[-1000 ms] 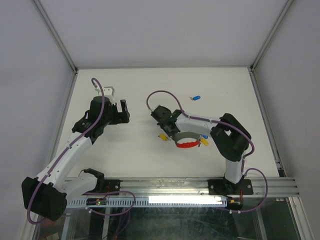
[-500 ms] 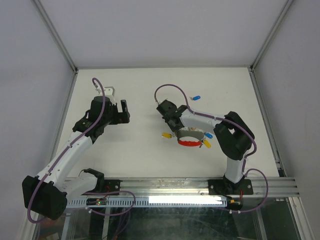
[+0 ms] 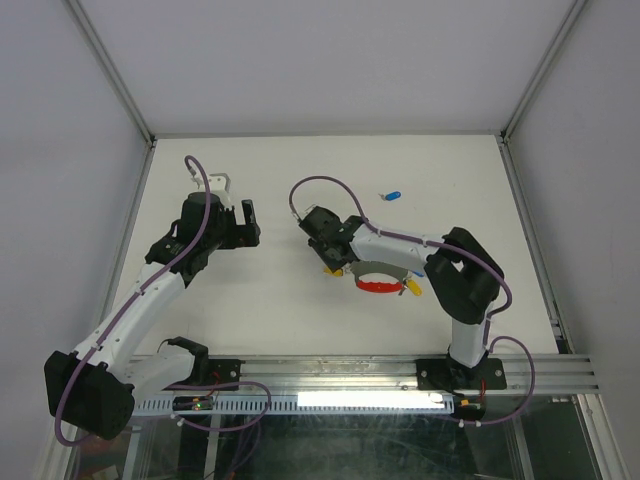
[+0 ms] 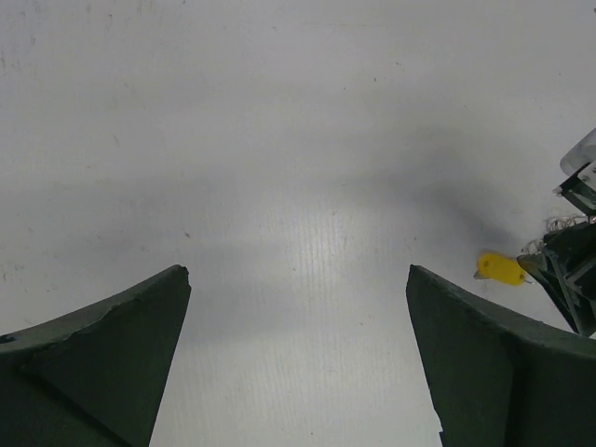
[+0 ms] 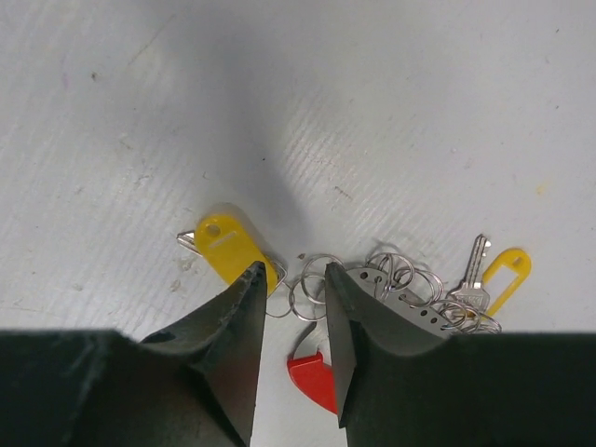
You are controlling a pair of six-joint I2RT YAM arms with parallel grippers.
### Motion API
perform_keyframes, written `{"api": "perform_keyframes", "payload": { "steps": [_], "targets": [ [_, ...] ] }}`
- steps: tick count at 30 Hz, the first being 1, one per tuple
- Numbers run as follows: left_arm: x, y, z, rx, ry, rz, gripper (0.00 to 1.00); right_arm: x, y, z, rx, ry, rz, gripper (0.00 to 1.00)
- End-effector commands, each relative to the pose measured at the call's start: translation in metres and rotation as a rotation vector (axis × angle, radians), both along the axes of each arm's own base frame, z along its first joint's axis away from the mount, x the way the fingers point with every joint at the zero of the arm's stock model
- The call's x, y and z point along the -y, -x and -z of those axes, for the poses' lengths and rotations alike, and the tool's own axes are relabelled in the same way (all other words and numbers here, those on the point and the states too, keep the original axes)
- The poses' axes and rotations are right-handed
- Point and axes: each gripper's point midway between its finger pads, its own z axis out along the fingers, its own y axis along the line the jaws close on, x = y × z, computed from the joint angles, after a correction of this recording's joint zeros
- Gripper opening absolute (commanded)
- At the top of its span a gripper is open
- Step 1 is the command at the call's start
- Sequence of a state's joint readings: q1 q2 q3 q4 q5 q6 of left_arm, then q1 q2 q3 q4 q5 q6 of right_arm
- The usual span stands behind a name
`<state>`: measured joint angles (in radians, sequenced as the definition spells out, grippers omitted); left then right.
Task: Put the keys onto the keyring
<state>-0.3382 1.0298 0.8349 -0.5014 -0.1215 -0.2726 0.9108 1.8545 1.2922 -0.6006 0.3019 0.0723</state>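
Note:
In the right wrist view my right gripper (image 5: 291, 279) is open a little, its fingertips (image 5: 253, 284) straddling small silvery keyring loops (image 5: 312, 277) that lie on the table. A yellow-headed key (image 5: 223, 244) lies just left of the loops, partly under the left fingertip. A second yellow-headed key (image 5: 506, 270) and a bare silver key (image 5: 476, 264) hang in a ring cluster to the right. From above, a blue key (image 3: 392, 195) lies apart at the back. My left gripper (image 3: 244, 222) hovers wide open and empty.
A grey curved perforated strip (image 5: 410, 300) with a red part (image 5: 312, 377) carries several rings, seen from above as a grey and red arc (image 3: 378, 281). The left wrist view shows bare table (image 4: 298, 186) and the yellow key (image 4: 503, 268) at right.
My right gripper went from shut to partly open. Its wrist swung right, then back left over the small rings. The left arm has not moved.

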Motion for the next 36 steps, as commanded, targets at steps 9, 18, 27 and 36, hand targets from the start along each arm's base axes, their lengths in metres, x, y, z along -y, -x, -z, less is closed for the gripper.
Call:
{"api": "perform_keyframes", "payload": {
  "steps": [9, 18, 27, 36],
  "targets": [
    [0.002, -0.003, -0.005, 0.015, 0.010, 0.013, 0.99, -0.001, -0.010, 0.000, 0.025, 0.036, -0.006, 0.35],
    [0.002, -0.004, -0.003, 0.010, 0.011, 0.013, 0.99, 0.008, -0.013, 0.000, 0.042, 0.086, 0.006, 0.36],
    [0.004, -0.005, -0.003, 0.007, 0.019, 0.020, 0.99, 0.010, -0.012, 0.004, 0.036, 0.099, 0.004, 0.38],
    [0.006, -0.007, -0.003, 0.006, 0.022, 0.024, 0.99, 0.015, -0.015, 0.004, 0.055, 0.120, 0.022, 0.36]
  ]
}}
